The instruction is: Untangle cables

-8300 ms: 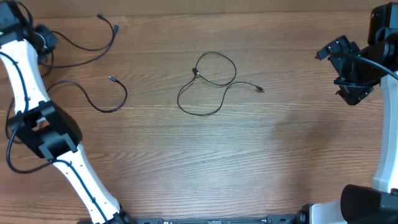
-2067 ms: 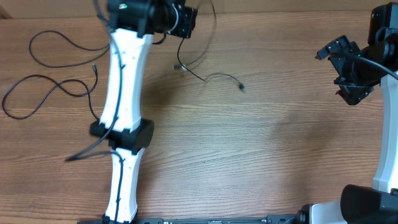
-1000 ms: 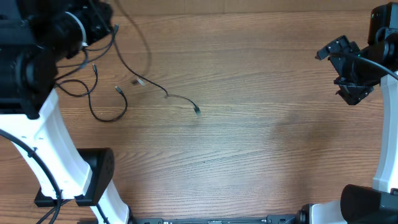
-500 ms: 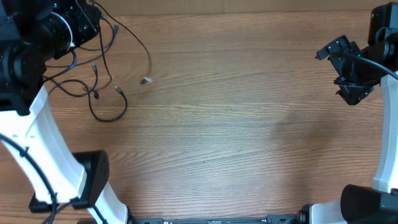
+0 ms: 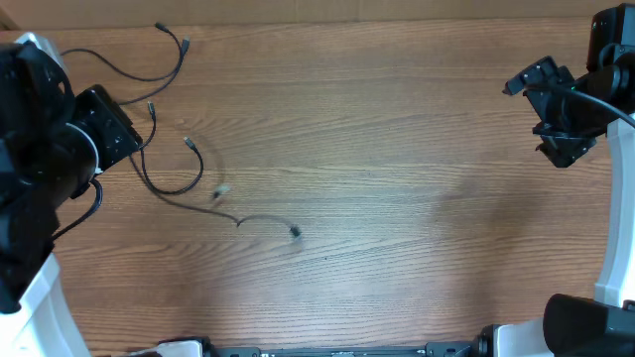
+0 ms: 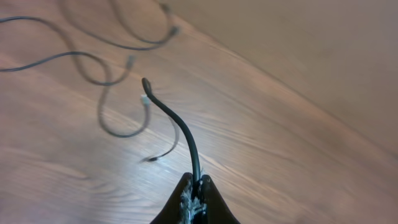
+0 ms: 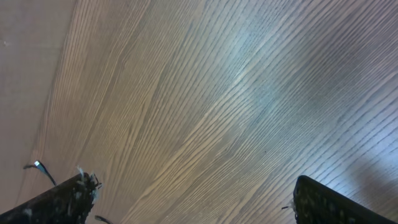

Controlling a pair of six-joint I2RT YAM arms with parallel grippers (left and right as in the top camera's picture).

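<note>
My left hand (image 6: 195,190), clamped on a cable (image 6: 178,122), has dragged it beside the others (image 5: 171,190) (tangle risk). Right hand (image 7: 193,196) gapes empty.

Black cables (image 6: 193,155); warm brown table (image 5: 397,198) with fine straight wood grain; white right arm (image 5: 620,218).

**Cropped, covered and blurred regions**

Overhead: the black-and-white left arm (image 5: 40,169) runs off the left edge and hides the stretches of the thin black cables (image 5: 164,186) that pass under it. A pale smear (image 5: 220,190) beside the loop is too blurred to identify. Left wrist: the bottom edge crops the left end effector (image 6: 194,202) to its pinched tips, and the far cable loops are out of focus. Right wrist: the bottom corners cut the right end effector (image 7: 193,186) down to parts of its black fingers (image 7: 62,199).
</note>
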